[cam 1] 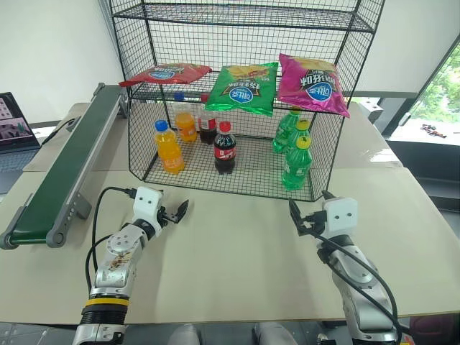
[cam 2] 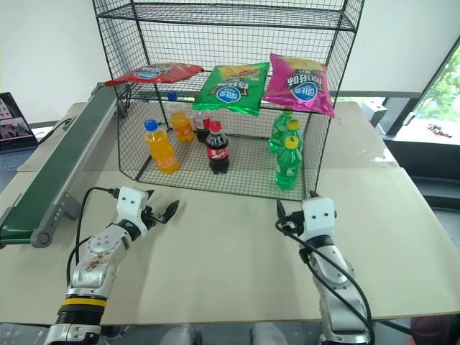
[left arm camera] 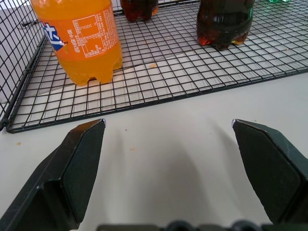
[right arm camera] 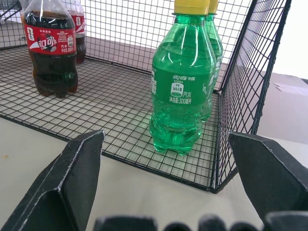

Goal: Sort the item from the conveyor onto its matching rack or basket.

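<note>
Nearest to you, both arms reach forward low over the pale table [cam 1: 237,251]. Your left gripper [cam 1: 175,213] has its jaws spread wide with nothing between them; in its wrist view the black fingers [left arm camera: 72,168] frame bare tabletop just short of the rack's bottom edge. Your right gripper [cam 1: 297,219] also stands with its jaws wide apart and empty, facing the rack's right front corner.

Just beyond the grippers sits the black wire rack [cam 1: 338,136]. On its bottom tier you have an orange soda bottle [cam 1: 169,147] at the left, a cola bottle [cam 1: 224,148] near the middle, and green bottles [cam 1: 297,162] at the right, with more bottles behind them.

One tier up, three chip bags lie side by side: the red chip bag [cam 1: 167,73] rests at the left end, its edge poking out past the rack's left side; the green bag [cam 1: 243,88] is in the middle and the pink bag [cam 1: 313,84] on the right.

The conveyor [cam 1: 68,165] runs along the table's left side, from near you back toward the rack. A laptop [cam 1: 16,122] sits further left.
</note>
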Available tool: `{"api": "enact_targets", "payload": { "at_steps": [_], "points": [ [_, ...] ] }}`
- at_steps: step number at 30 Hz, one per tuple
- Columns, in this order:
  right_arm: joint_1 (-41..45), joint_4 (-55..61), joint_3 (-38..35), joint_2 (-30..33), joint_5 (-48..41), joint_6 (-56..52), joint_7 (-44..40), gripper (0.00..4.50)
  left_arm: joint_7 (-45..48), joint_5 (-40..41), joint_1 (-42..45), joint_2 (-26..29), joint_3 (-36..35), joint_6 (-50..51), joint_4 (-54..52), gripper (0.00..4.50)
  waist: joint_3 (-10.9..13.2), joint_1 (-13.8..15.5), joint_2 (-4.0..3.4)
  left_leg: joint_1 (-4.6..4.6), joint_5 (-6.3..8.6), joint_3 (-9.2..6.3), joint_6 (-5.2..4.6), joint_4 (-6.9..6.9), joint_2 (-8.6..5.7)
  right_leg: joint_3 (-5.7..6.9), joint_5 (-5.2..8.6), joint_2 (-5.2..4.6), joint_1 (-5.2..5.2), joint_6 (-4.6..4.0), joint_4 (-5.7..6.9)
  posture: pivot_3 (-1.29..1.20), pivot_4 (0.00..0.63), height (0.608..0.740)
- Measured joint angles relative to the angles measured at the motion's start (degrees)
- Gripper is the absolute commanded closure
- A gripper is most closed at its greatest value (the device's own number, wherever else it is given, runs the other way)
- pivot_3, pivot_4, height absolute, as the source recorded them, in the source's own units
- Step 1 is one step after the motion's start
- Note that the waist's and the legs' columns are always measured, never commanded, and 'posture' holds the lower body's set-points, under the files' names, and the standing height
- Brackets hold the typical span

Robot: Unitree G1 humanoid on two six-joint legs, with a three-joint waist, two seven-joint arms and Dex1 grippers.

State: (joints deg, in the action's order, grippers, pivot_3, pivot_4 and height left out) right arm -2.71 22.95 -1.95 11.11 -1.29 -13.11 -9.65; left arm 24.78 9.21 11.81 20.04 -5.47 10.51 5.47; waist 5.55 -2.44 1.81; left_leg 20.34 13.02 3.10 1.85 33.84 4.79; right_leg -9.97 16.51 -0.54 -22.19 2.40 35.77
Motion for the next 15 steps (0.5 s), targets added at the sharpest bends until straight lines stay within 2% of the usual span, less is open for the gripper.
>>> {"api": "enact_targets", "payload": {
  "at_steps": [15],
  "points": [
    [-2.2,2.4,-0.3,0.3,-0.2,0.0,-0.9,0.00,1.2,0.0,-0.5,0.6,0.4,2.2,-3.5,0.02,0.0,0.0,0.00,0.00,0.00,0.00,0.00,0.00,0.00,0.00,0.01,0.00,0.00,0.01,-0.01,0.00,0.150,0.738]
  ]
}}
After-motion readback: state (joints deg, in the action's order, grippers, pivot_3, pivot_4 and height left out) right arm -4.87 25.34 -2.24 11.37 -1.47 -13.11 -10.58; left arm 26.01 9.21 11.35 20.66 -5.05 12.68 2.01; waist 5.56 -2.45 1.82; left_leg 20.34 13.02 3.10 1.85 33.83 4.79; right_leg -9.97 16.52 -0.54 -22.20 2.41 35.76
